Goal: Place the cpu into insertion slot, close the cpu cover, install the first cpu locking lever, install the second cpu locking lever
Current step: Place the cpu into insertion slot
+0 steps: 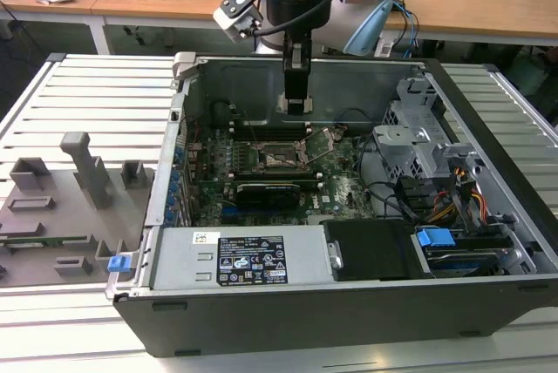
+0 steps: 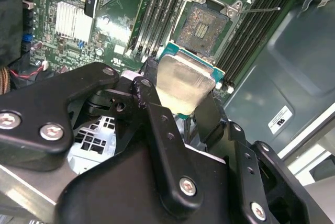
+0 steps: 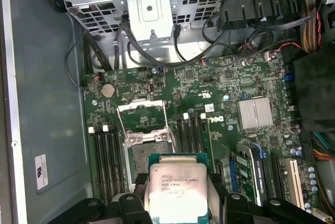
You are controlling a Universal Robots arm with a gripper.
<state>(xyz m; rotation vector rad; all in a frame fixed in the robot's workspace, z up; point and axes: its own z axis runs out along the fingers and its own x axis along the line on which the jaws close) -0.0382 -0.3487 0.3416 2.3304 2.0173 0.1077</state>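
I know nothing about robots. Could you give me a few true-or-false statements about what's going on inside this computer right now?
1. The gripper is holding the cpu between its fingers. True.
2. The cpu is seated in the insertion slot. False: the slot is empty with its dark centre bare, and the chip is held clear of it in both wrist views.
3. The cpu cover is shut over the slot. False: the metal frame is swung open beside the slot.
4. The computer case lies open, with the arm reaching down into it. True.
5. The chip's pale metal face shows in both wrist views. True.
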